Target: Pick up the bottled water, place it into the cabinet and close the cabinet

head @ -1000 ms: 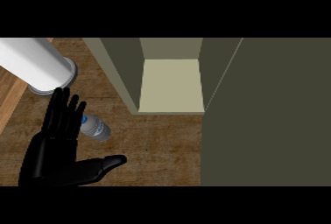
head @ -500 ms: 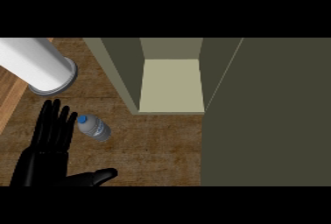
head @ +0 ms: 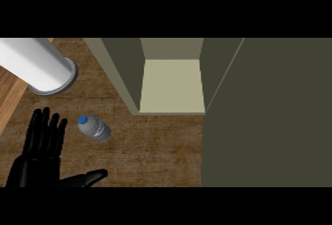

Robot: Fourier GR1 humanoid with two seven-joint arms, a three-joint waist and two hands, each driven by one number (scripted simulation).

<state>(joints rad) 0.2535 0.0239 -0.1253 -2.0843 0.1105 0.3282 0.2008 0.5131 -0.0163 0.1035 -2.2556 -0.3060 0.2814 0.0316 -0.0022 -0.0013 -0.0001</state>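
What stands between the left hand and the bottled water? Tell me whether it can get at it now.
Probably yes. The left hand lies open just left of the bottled water, apart from it, with only bare counter between them and nothing blocking the way.

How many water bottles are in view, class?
1. The bottled water is on the counter, just right of the left hand, apart from it, down-left of the open cabinet. The cabinet's walls could hide others.
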